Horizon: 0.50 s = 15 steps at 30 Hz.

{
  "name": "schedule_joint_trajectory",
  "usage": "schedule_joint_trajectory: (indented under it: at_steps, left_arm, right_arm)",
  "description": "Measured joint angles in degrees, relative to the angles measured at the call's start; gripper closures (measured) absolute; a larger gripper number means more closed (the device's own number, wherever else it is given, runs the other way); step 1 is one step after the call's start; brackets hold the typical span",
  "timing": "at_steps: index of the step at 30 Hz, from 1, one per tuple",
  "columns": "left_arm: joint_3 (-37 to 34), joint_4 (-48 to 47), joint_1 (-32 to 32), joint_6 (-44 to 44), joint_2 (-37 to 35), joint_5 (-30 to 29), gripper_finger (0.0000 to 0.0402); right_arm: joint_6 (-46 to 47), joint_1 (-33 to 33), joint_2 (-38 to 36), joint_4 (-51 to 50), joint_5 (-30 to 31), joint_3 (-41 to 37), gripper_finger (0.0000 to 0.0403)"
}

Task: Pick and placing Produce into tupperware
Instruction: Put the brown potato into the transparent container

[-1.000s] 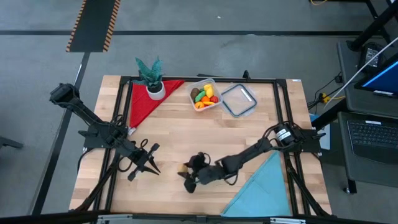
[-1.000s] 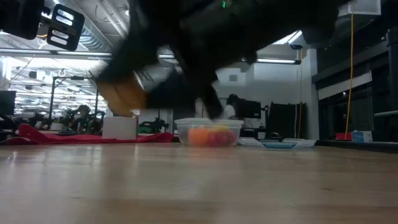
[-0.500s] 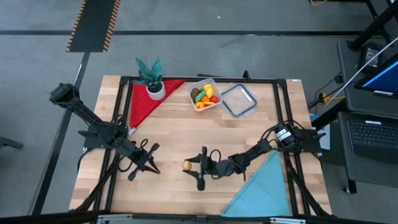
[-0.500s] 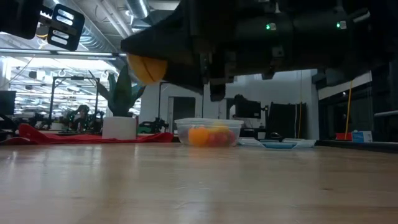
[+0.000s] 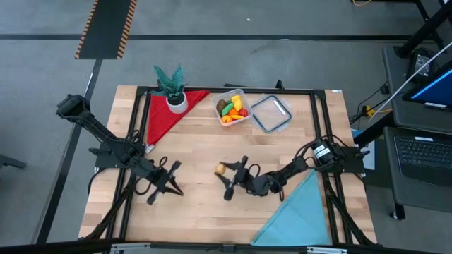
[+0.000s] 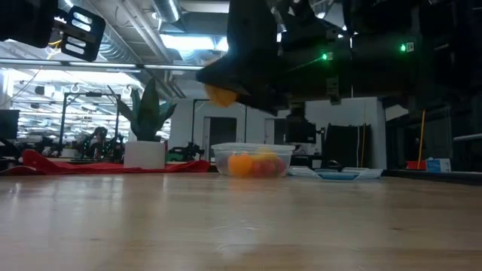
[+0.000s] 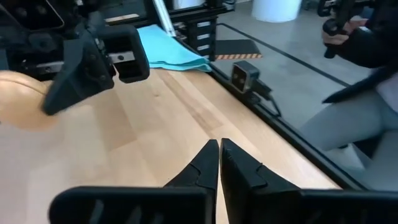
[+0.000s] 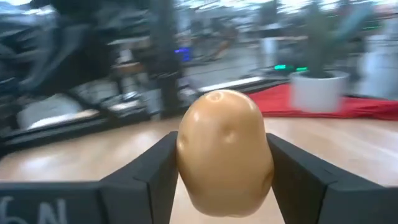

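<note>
Nearest me, along the front of the table (image 5: 198, 152), a blue cloth (image 5: 296, 215) lies at the front right corner. The left tool (image 5: 168, 185) is held well above the wood toward the front left, its two dark fingers (image 7: 208, 163) pressed together at the tips with nothing between them. Around mid-table, slightly right of centre, the right tool (image 5: 227, 171) is up off the surface, clenched on a tan potato (image 8: 225, 151), which sits snug between both pads; from table height it shows as a yellowish lump (image 6: 221, 95) held well above the wood. Farther back, near the rear edge, the tupperware (image 5: 234, 107) stands with produce (image 5: 229, 109) inside in orange, red, green and yellow, and its lid (image 5: 271, 113) lies flat just to its right. Toward the rear left corner a red cloth (image 5: 164, 116) is spread out, with a plant (image 5: 171, 86) in a white pot standing on it. Past the table a person (image 7: 373, 81) in dark sleeves and grey trousers is standing.
</note>
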Motion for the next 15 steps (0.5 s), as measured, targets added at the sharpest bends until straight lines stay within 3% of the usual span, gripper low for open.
schedule_joint_trajectory:
  at_steps: [5,12,15]
  left_arm:
    - [0.0,0.0,0.0,0.1,0.0,-4.1,0.0379]
    - [0.0,0.0,0.0,-0.3,0.0,-6.1,0.0363]
    - [0.0,0.0,0.7,-2.9,0.0,-6.1,0.0358]
  right_arm:
    - [-3.9,0.0,0.0,1.2,14.4,-0.1,0.0193]
    - [-9.4,-0.8,0.0,1.3,25.4,1.0,0.0193]
    - [-9.3,-2.1,0.0,1.7,27.1,1.0,0.0193]
